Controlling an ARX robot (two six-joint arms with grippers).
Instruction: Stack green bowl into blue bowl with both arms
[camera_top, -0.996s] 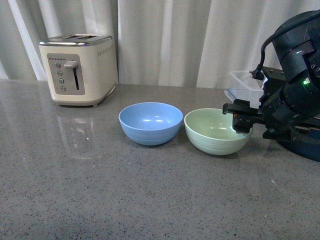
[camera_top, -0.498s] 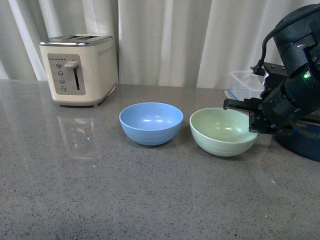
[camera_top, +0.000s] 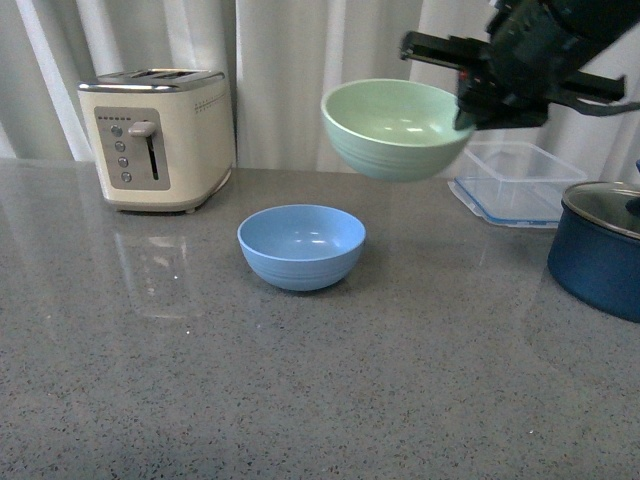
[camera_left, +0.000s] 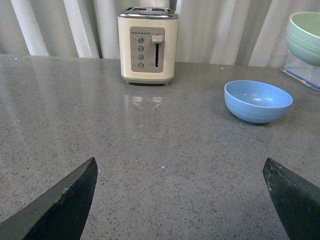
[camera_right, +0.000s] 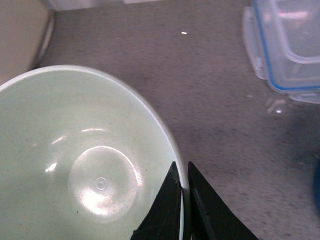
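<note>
The pale green bowl (camera_top: 393, 128) hangs in the air, high above the counter and up to the right of the blue bowl (camera_top: 301, 245). My right gripper (camera_top: 466, 105) is shut on its right rim, one finger inside and one outside. In the right wrist view the green bowl (camera_right: 85, 165) fills the lower left of the frame, with the right gripper (camera_right: 183, 172) pinching the rim. The blue bowl (camera_left: 258, 101) stands upright and empty on the counter. My left gripper (camera_left: 180, 172) is open low over bare counter, far from both bowls. The green bowl (camera_left: 304, 36) shows at the edge of the left wrist view.
A cream toaster (camera_top: 155, 138) stands at the back left. A clear plastic container (camera_top: 522, 181) lies at the back right, and beside it a dark navy pot with a glass lid (camera_top: 600, 248). White curtains hang behind the grey stone counter (camera_top: 300, 390).
The right arm has lifted the green bowl off the counter, up and slightly to the left, so it now hangs high beside the blue bowl. The blue bowl has not moved.
</note>
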